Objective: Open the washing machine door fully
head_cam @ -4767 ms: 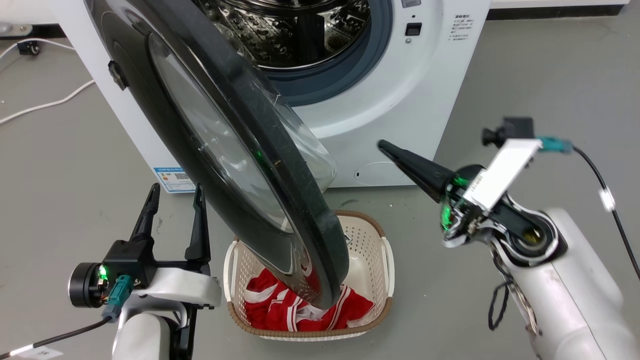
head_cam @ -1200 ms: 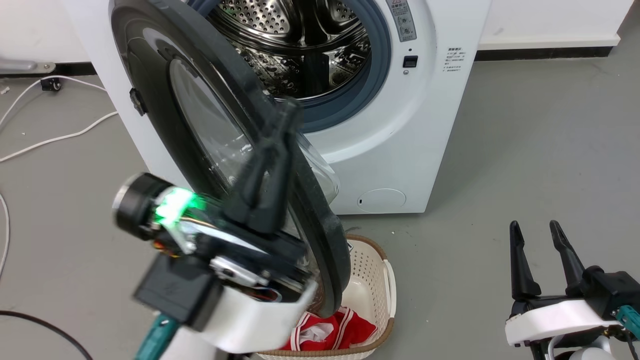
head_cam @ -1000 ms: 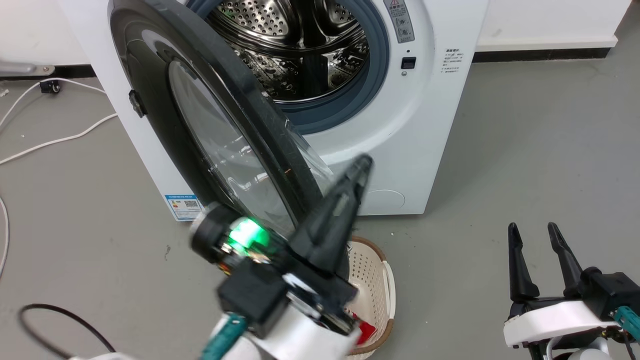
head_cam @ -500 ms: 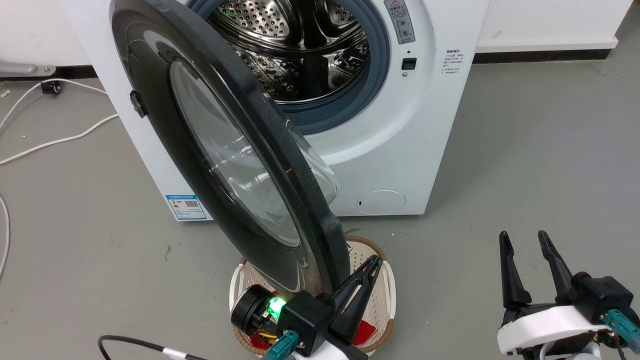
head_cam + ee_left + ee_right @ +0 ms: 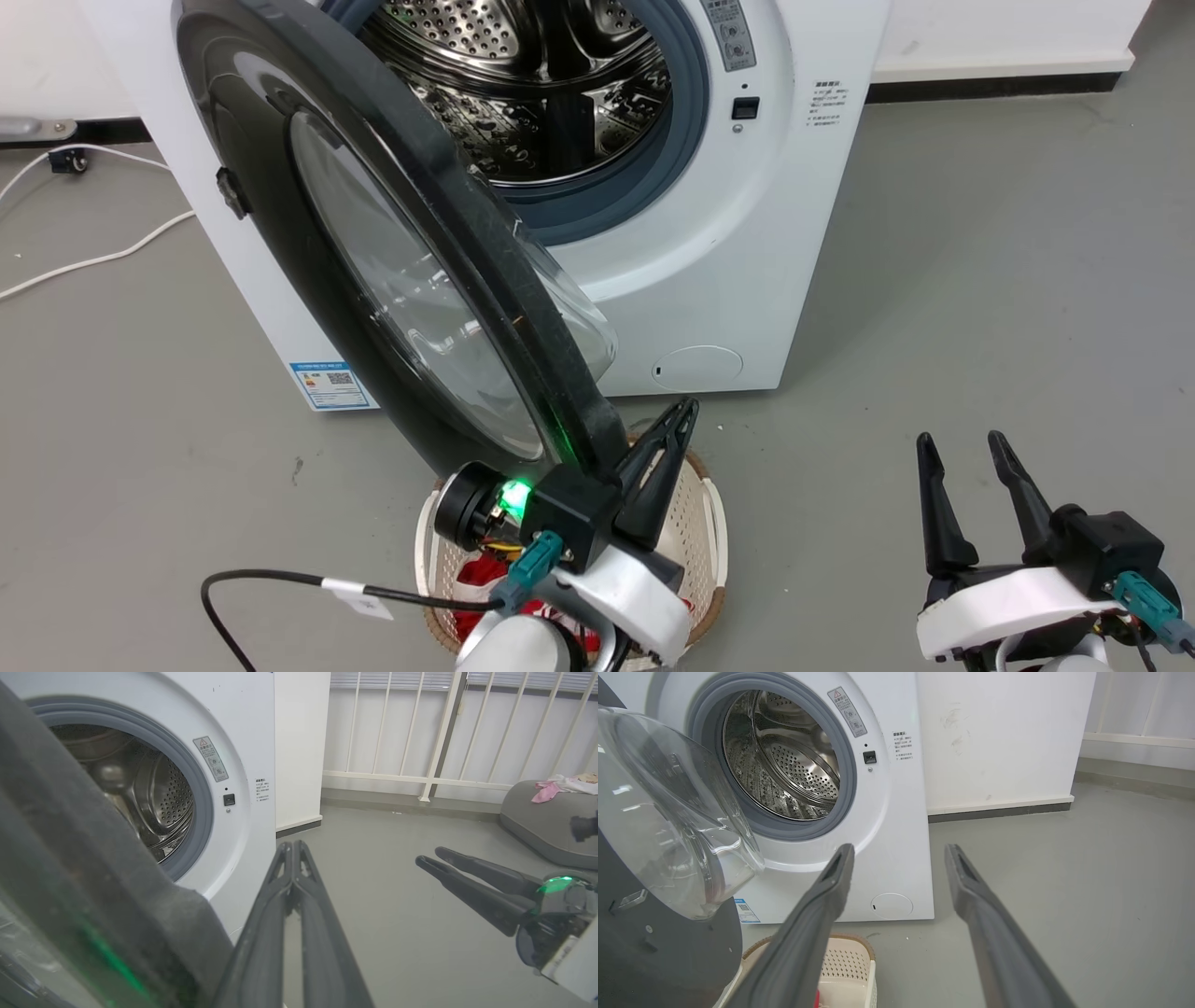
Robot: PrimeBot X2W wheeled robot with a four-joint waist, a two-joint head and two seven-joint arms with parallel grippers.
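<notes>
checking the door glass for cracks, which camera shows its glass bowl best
The right wrist view: the glass bowl bulges from the washing machine door unobstructed, seen from its drum side. The head view shows it steeply foreshortened behind the black rim. The left wrist view gives that rim, blurred and close.

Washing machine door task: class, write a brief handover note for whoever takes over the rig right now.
Left gripper: fingers shut, empty, low beside the washing machine door's free edge, on its drum side; contact unclear.
Right gripper: open, empty, apart at lower right.
Door stands partway open, angled out from the washing machine above the laundry basket.
Done: unlatched, partly open. Left: push it wider until fully open.
</notes>
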